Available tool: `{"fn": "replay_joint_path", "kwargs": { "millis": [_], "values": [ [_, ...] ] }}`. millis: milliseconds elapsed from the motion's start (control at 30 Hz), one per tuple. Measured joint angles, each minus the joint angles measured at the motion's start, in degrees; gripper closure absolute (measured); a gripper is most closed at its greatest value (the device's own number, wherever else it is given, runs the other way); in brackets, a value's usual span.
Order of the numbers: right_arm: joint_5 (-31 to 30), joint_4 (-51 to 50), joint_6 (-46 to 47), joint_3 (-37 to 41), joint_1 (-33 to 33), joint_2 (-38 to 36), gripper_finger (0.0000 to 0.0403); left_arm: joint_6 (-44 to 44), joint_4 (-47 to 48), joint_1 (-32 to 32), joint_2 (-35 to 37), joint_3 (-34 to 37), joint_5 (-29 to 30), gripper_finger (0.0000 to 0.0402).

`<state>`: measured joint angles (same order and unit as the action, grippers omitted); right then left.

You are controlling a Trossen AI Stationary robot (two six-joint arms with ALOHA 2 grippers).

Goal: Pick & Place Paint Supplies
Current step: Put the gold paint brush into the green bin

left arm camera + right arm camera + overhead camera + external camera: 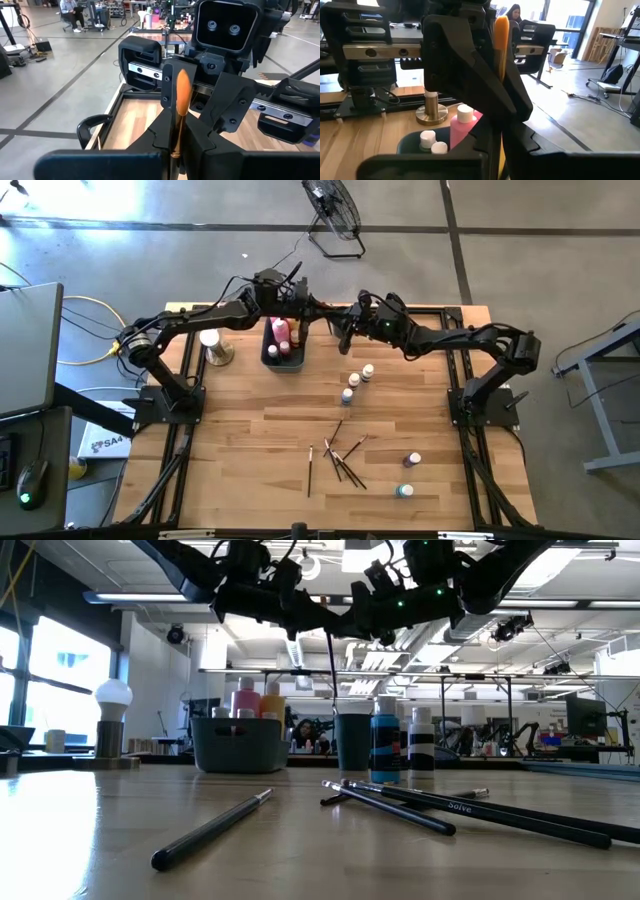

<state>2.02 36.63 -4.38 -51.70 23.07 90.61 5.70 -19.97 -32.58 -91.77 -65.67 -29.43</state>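
A thin paintbrush with an orange tuft (182, 92) stands upright in the air above the table's far middle. Its dark handle (332, 665) hangs down below both grippers. My left gripper (175, 136) and my right gripper (497, 136) meet nose to nose there (330, 318), each shut on the brush. A dark bin (283, 348) just below holds tall pink bottles (462, 127) and small white-capped ones (432, 145). More brushes (340, 460) lie flat on the table's near middle. My left gripper pinches the brush between its two fingers just below the tuft, at the metal collar (175, 150). The fingers come level from the table's left and lie across the brush. The brush stands upright, tuft up, lifted clear of the table. My right gripper closes its two fingers (512, 145) on the same brush from the table's right, level and across it. The fingers themselves and the left gripper's fingers (470, 75) hide the exact place. The orange tuft (501, 30) rises above the hold.
Three small paint bottles (358, 380) stand right of the bin, with two more (412, 460) (403, 491) near the right front. A white knob on a round tan base (213, 345) stands left of the bin. Bare wood lies at the near left.
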Motion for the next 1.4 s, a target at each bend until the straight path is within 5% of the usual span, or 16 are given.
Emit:
{"fn": "replay_joint_path", "kwargs": {
  "millis": [600,1400],
  "values": [
    [-0.15,0.31,0.0,-0.02,-0.09,-0.07,0.0395,-1.64,-5.81,-0.02,0.06,0.02,2.25,0.0209],
    [-1.97,1.15,3.99,-0.04,9.5,-0.09,0.0395,-1.1,8.74,-7.91,10.19,0.04,-1.33,0.0197]
  ]
}}
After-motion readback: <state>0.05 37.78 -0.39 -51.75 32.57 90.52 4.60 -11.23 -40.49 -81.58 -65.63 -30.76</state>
